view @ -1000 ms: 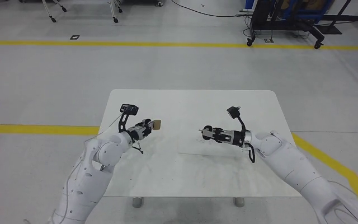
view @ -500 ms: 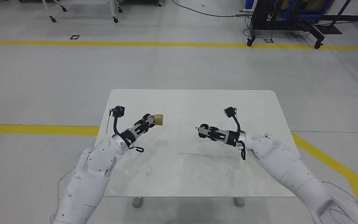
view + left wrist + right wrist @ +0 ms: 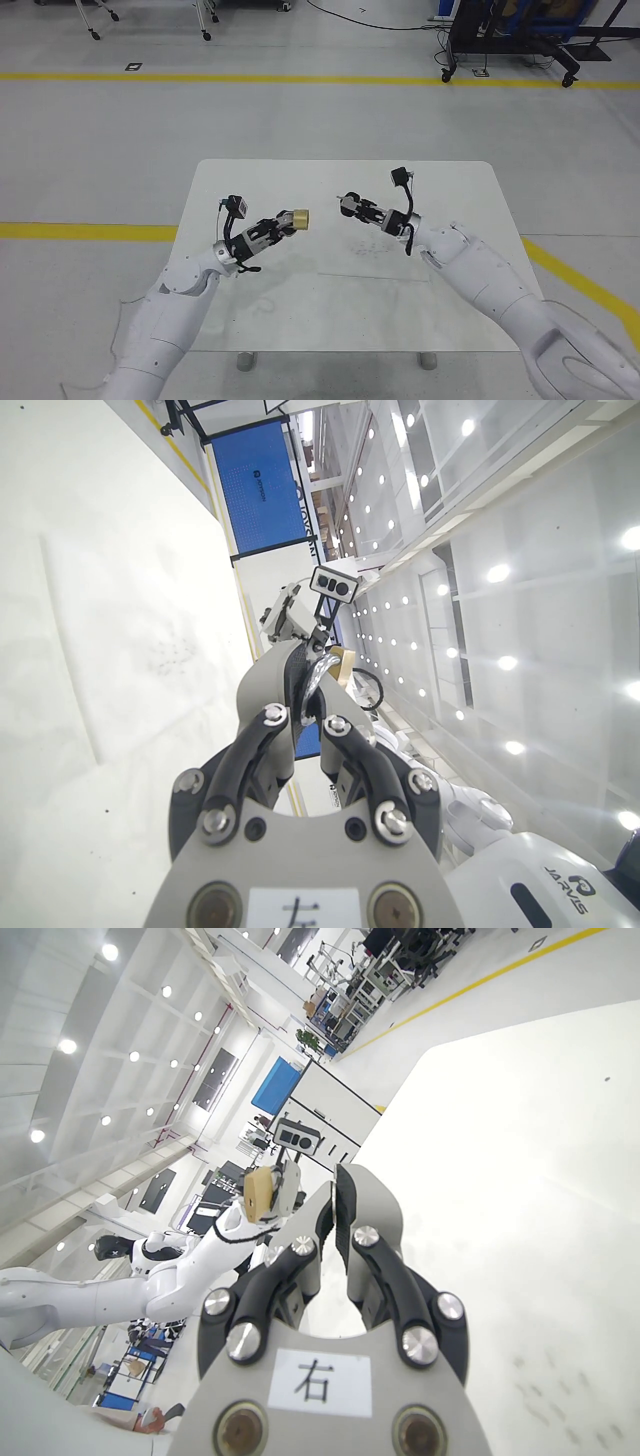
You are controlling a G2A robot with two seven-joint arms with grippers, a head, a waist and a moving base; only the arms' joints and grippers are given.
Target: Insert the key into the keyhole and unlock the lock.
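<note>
A brass padlock (image 3: 299, 217) hangs in the air over the white table (image 3: 450, 185), left of the middle. My left gripper (image 3: 283, 224) is shut on its steel shackle (image 3: 316, 680), and the brass body (image 3: 345, 664) sticks out past the fingertips. To the right, a short gap away, my right gripper (image 3: 352, 206) is shut on the key (image 3: 340, 198), whose thin tip points toward the padlock. In the right wrist view the pads (image 3: 342, 1208) press together on the key's flat head, and the padlock (image 3: 257, 1200) faces them with its keyhole end.
Faint scuff marks (image 3: 372, 248) lie on the table under the right arm. Yellow floor lines (image 3: 300, 78) run beyond the table, and wheeled equipment (image 3: 520, 40) stands far behind.
Both arms have swung inward, the right one also toward the table's far side. The gap between padlock and key has shrunk to a short one. Both holds stay the same.
</note>
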